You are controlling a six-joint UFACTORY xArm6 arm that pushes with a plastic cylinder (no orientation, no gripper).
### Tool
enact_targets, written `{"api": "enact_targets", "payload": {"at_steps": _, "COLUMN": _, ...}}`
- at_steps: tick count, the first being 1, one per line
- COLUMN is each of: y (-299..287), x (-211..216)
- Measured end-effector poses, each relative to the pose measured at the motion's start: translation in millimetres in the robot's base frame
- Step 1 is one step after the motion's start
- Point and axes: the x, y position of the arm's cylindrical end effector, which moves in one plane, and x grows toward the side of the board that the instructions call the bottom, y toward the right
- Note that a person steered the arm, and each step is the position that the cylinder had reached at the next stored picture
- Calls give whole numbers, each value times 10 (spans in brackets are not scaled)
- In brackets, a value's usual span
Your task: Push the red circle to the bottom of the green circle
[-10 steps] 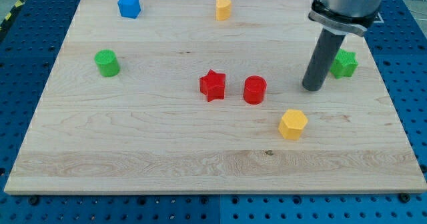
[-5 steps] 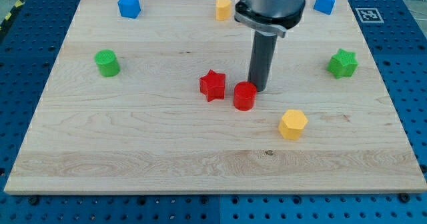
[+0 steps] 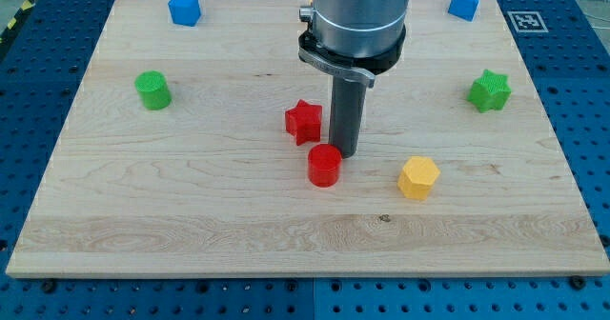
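The red circle (image 3: 324, 166) lies near the middle of the wooden board (image 3: 191, 215). My tip (image 3: 343, 154) touches it at its upper right side. The green circle (image 3: 152, 90) stands far off at the view's left, higher up than the red circle. A red star (image 3: 304, 122) sits just above and left of the red circle, right beside my rod on its left.
A yellow block (image 3: 418, 177) lies to the right of the red circle. A green star (image 3: 490, 90) is at the right edge. Blue blocks sit at the top left (image 3: 184, 8) and top right (image 3: 463, 3). The arm's body hides the top middle of the board.
My tip moved left and down from the board's right side to the red circle. The red circle slid down and left, away from the red star's right side. The arm now hides the top yellow block.
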Motion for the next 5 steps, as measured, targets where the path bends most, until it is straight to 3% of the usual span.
{"api": "enact_targets", "payload": {"at_steps": 5, "y": 40, "x": 205}}
